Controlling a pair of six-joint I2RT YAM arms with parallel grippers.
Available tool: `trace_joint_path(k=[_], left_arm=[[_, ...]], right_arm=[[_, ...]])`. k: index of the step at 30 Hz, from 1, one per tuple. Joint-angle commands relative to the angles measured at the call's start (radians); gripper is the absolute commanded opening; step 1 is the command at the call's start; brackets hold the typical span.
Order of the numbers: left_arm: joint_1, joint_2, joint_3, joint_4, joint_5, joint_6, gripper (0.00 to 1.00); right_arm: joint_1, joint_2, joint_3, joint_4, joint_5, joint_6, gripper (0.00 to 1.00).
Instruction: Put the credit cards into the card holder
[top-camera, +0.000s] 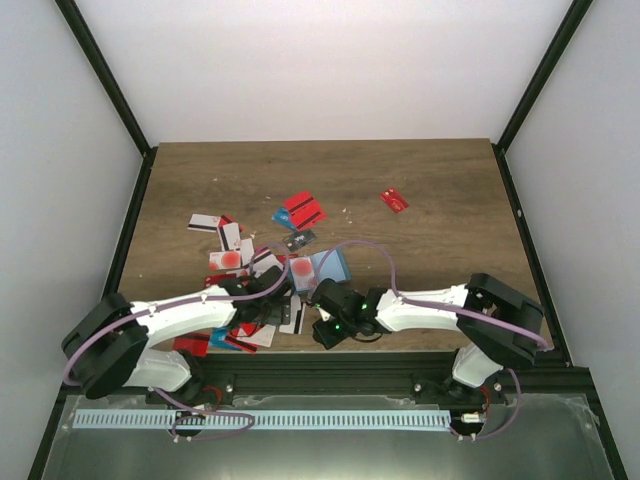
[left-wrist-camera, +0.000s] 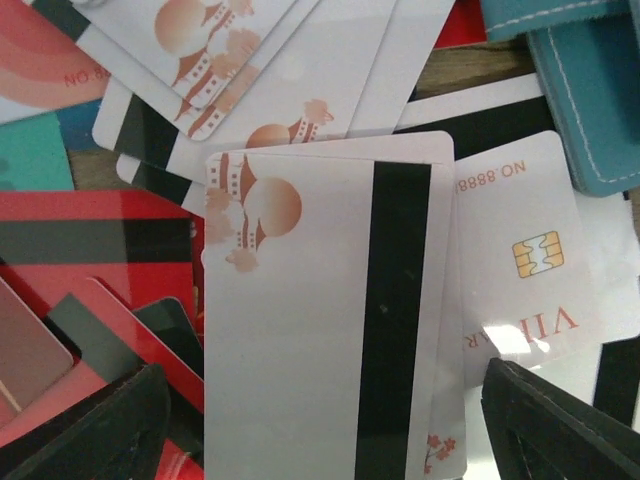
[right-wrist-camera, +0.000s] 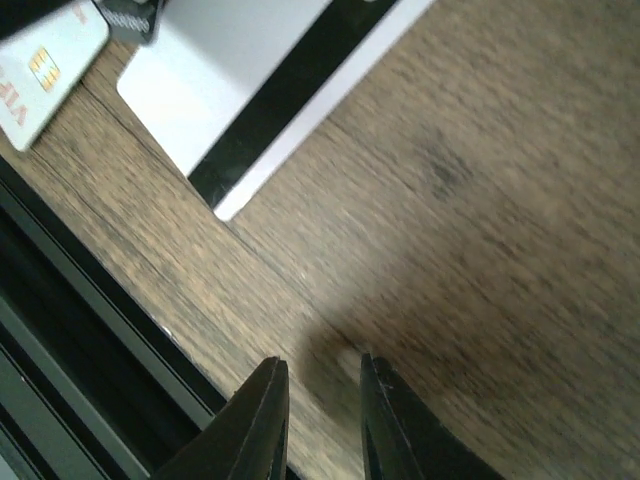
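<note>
Credit cards (top-camera: 232, 258) lie scattered and overlapping on the left half of the wooden table. The teal-blue card holder (top-camera: 330, 266) lies open just right of the pile; its stitched edge (left-wrist-camera: 592, 100) shows at the top right of the left wrist view. My left gripper (top-camera: 272, 305) hovers low over the pile, open wide. A white card with a black stripe (left-wrist-camera: 320, 310) lies flat between its dark fingers (left-wrist-camera: 90, 430), touching neither. My right gripper (right-wrist-camera: 320, 365) hangs over bare wood near the front edge, its jaws a little apart with nothing between them.
Red cards (top-camera: 303, 210) and one lone red card (top-camera: 394, 200) lie farther back. A white striped card (right-wrist-camera: 250, 90) lies left of the right gripper. The black front rail (right-wrist-camera: 70, 330) runs close beside it. Bare wood (top-camera: 440, 240) spreads to the right.
</note>
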Motion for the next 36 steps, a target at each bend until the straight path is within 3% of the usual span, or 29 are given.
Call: trace_joint_path(k=[1,9,14,26,36], left_arm=[[-0.001,0.058,0.005,0.032,-0.021,0.009,0.84],[-0.001,0.078,-0.014,0.047,-0.023,0.008,0.59],[-0.004,0.033,-0.003,0.027,-0.002,0.013,0.52],[-0.007,-0.188,0.089,-0.078,0.119,0.033,0.57],[-0.005,-0.274,0.071,0.047,0.233,0.041,0.58]], right_arm=[[0.015,-0.021,-0.017,-0.143,-0.016,0.022,0.23],[0.009,-0.061,0.009,-0.169,-0.023,0.021,0.23],[-0.008,-0.079,0.034,-0.176,-0.039,0.027,0.23],[-0.131,-0.214,0.055,-0.050,-0.219,0.099,0.26],[-0.221,-0.290,-0.015,0.194,-0.409,0.175,0.33]])
